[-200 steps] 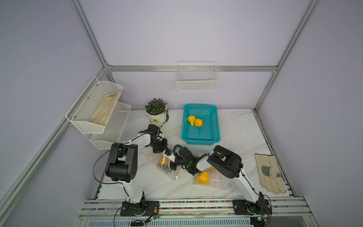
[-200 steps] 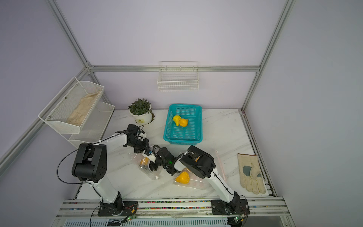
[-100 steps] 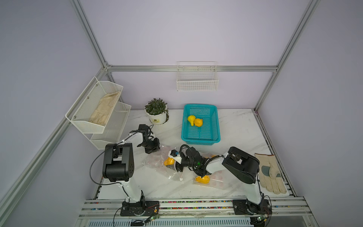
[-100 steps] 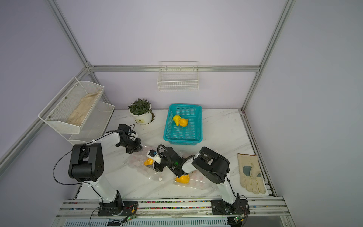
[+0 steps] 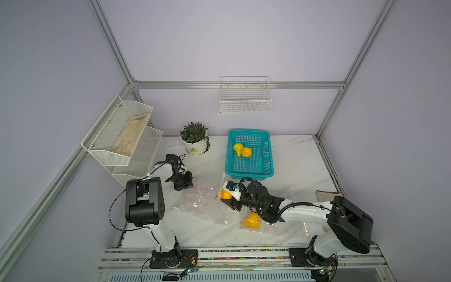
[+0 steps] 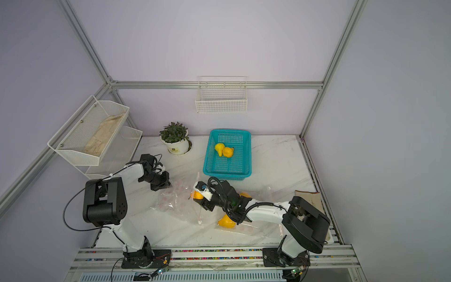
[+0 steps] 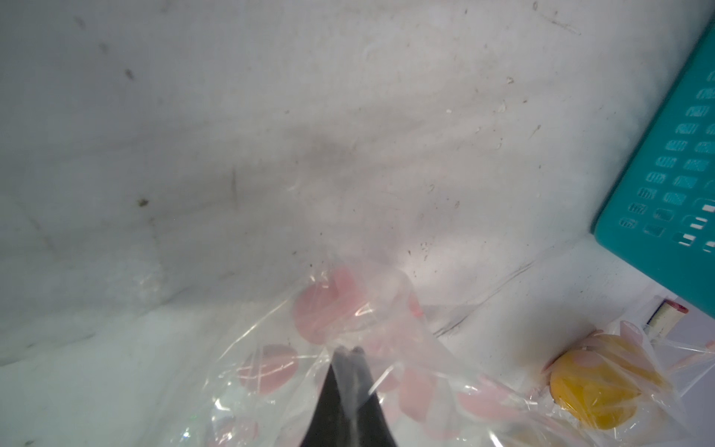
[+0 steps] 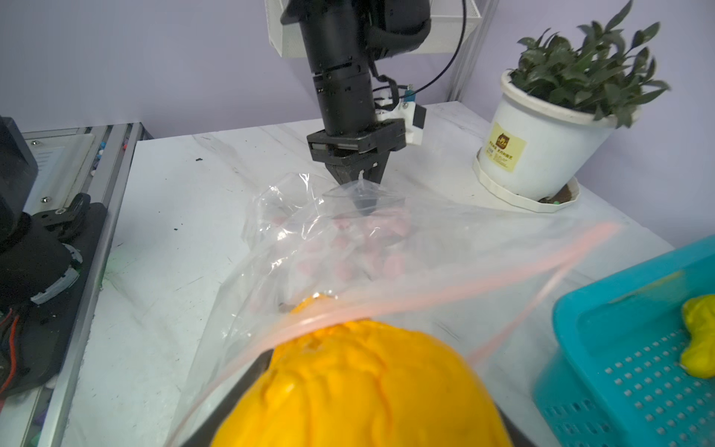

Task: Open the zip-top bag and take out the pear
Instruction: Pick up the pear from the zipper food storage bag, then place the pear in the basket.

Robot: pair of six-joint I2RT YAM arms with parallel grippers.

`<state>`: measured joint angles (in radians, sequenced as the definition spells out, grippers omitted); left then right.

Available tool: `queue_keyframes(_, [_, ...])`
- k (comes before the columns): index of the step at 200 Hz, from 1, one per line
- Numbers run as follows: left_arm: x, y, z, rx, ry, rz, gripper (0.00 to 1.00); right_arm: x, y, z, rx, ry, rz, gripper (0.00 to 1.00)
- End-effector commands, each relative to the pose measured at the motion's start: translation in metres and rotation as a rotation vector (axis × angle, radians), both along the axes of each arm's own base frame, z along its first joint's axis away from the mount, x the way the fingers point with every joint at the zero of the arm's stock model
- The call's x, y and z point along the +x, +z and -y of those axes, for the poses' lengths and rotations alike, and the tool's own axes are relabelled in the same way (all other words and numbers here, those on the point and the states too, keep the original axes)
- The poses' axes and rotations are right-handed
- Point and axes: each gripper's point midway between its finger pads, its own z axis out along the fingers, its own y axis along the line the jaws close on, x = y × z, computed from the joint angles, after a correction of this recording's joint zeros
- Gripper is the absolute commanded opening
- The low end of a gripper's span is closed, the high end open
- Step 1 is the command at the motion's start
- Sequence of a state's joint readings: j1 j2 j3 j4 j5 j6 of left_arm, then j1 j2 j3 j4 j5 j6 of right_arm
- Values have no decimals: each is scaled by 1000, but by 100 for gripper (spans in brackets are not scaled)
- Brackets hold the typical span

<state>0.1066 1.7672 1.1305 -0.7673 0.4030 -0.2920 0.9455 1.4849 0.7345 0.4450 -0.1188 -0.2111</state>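
Observation:
A clear zip-top bag (image 5: 200, 203) with pink dots lies on the white table in both top views. My left gripper (image 5: 188, 186) is shut on the bag's closed end, the film pinched between its tips (image 7: 349, 350). The orange-yellow pear (image 5: 224, 194) sits at the bag's open mouth. My right gripper (image 5: 226, 197) is shut on it. In the right wrist view the pear (image 8: 360, 387) fills the foreground, with the pink zip strip (image 8: 425, 294) running across its far tip. A dark finger (image 8: 247, 373) shows on each side of it. The left gripper (image 8: 361, 189) stands beyond, holding the bag (image 8: 348, 247).
A second clear bag (image 5: 288, 228) with another yellow fruit (image 5: 252, 221) lies under my right arm. A teal basket (image 5: 249, 131) with two yellow fruits stands just behind. A potted plant (image 5: 195, 139), a wire rack (image 5: 122, 141) and a glove (image 5: 327, 195) line the edges.
My right gripper has moved to the right with the pear, drawing it to the bag's mouth. The left gripper shifted slightly left and keeps its hold; the bag lies more stretched out.

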Motion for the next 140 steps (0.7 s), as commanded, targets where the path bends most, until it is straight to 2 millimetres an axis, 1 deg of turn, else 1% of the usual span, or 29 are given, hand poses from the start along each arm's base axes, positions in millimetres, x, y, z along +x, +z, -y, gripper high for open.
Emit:
queue_keyframes(1, [0, 2, -5, 25, -19, 17, 0, 13, 7, 28, -67, -102, 8, 37])
queue_keyframes(7, [-1, 2, -5, 26, -20, 17, 0, 17, 12, 34, -64, -122, 8, 37])
queue_keyframes(12, [-1, 3, -6, 29, -20, 18, 0, 21, 12, 38, -70, -139, 1, 37])
queue_keyframes(15, [-2, 3, -6, 31, -20, 19, 0, 22, 23, 42, -49, -152, 11, 37])
queue_keyframes(34, [-3, 4, -6, 34, -16, 22, 0, 42, 45, 63, -7, -247, -20, 35])
queue_keyframes(42, [-2, 5, -6, 33, -12, 31, 0, 53, 54, 72, 17, -293, -42, 33])
queue_keyframes(55, [-1, 8, -6, 33, -7, 41, 0, 77, 68, 89, 54, -394, -83, 32])
queue_keyframes(71, [-1, 9, -6, 33, -5, 47, 0, 107, 75, 106, 76, -496, -144, 30])
queue_keyframes(74, [0, 10, -6, 34, -5, 50, 0, 112, 80, 109, 87, -513, -146, 30])
queue_keyframes(79, [0, 11, -7, 33, -4, 51, 0, 123, 75, 111, 79, -549, -168, 30])
queue_keyframes(94, [0, 13, -6, 30, -4, 60, 0, 151, 76, 118, 83, -625, -200, 29])
queue_keyframes(111, [-1, 15, -5, 25, -3, 68, 0, 182, 72, 125, 90, -718, -238, 27])
queue_keyframes(129, [0, 17, -5, 25, 1, 74, 0, 218, 56, 137, 106, -821, -298, 22])
queue_keyframes(140, [1, 18, -5, 24, 2, 77, 0, 239, 43, 144, 121, -894, -338, 21])
